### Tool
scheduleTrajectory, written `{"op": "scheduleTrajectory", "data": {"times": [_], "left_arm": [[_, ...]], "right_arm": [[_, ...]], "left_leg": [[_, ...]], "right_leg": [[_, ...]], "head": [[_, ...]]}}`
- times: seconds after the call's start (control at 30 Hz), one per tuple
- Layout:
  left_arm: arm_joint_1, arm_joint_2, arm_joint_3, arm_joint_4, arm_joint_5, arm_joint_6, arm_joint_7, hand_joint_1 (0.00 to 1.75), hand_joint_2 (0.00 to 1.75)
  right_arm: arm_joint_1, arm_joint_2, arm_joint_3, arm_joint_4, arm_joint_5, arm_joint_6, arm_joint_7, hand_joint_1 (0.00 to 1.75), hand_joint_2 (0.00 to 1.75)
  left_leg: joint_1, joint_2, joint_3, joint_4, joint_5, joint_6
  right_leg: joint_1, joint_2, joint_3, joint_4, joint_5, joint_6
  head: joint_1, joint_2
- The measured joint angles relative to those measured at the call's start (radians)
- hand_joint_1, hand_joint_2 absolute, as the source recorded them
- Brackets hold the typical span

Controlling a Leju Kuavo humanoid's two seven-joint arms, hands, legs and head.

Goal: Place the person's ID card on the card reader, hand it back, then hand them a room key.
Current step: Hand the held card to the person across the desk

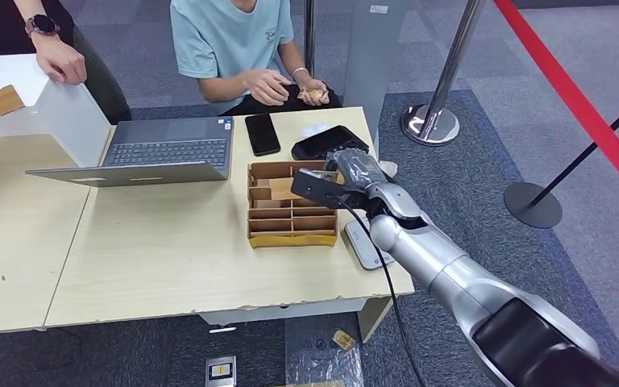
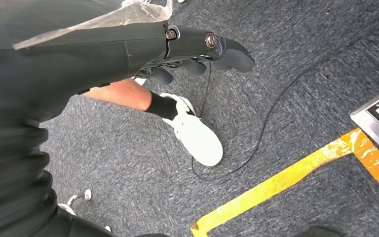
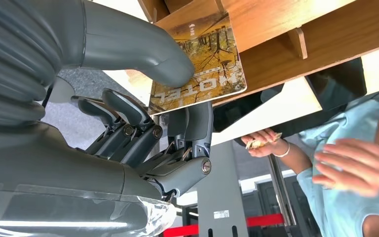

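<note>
My right hand [image 1: 353, 172] hovers over the right side of the wooden compartment box [image 1: 290, 231] on the table. In the right wrist view its thumb [image 3: 143, 49] and a finger pinch a hotel key card [image 3: 205, 54] printed with autumn trees, just at the box [image 3: 296, 29]. A black device [image 1: 329, 142] lies behind the box, and a flat grey device [image 1: 366, 247] lies to its right. The person in a light blue shirt [image 1: 230, 36] sits across the table holding a small tan thing [image 1: 313, 94] in one hand. My left hand [image 2: 197, 49] hangs over the carpet, fingers loosely apart, holding nothing.
A laptop [image 1: 161, 153] and a black phone [image 1: 262, 133] lie on the table's far side. A white counter [image 1: 48, 105] with another person's hand [image 1: 58, 60] stands at the back left. Stanchions [image 1: 431, 121] with a red belt stand to the right. A white shoe [image 2: 195, 136] and yellow tape [image 2: 286, 180] are on the floor.
</note>
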Motion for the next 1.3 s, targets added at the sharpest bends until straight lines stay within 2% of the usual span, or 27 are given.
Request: {"op": "scheduleTrajectory", "data": {"times": [0.2, 0.47, 0.8, 1.0, 1.3], "left_arm": [[0.000, -0.001, 0.000, 0.000, 0.000, 0.000, 0.001, 0.00, 1.75], [0.000, -0.001, 0.000, 0.000, -0.003, -0.002, 0.009, 0.00, 1.75], [0.000, -0.001, 0.000, 0.000, -0.013, 0.001, -0.002, 0.00, 1.75], [-0.008, -0.002, 0.000, 0.000, -0.026, -0.003, 0.002, 0.00, 1.75], [-0.010, -0.006, 0.000, 0.000, -0.035, -0.011, 0.010, 0.00, 1.75]], "right_arm": [[0.011, -0.012, -0.004, -0.006, -0.003, -0.001, 0.004, 1.75, 1.75], [0.031, -0.055, -0.026, -0.022, -0.001, -0.014, 0.018, 1.75, 1.75], [0.006, -0.087, -0.053, -0.055, 0.015, -0.010, 0.036, 1.75, 1.75], [-0.080, -0.064, -0.051, -0.054, 0.042, 0.015, 0.035, 1.75, 1.75], [-0.149, 0.022, -0.025, -0.016, 0.051, 0.021, 0.000, 1.75, 1.75]], "left_leg": [[0.000, 0.000, 0.001, 0.000, 0.000, 0.000], [0.000, 0.000, 0.000, 0.000, 0.000, 0.000], [0.000, 0.000, -0.001, 0.000, 0.000, 0.000], [0.000, 0.000, -0.002, 0.000, 0.000, 0.000], [0.000, 0.000, -0.002, 0.000, 0.000, 0.000]], "right_leg": [[0.000, 0.000, 0.000, 0.000, 0.000, 0.000], [0.000, 0.000, 0.001, 0.000, 0.000, 0.000], [0.000, 0.000, 0.000, 0.000, 0.000, 0.000], [0.000, 0.000, -0.001, 0.001, 0.000, 0.000], [0.000, 0.000, -0.001, 0.001, 0.000, 0.000]], "head": [[0.000, 0.000], [0.000, 0.000], [0.000, 0.000], [0.000, 0.000], [0.000, 0.000]]}}
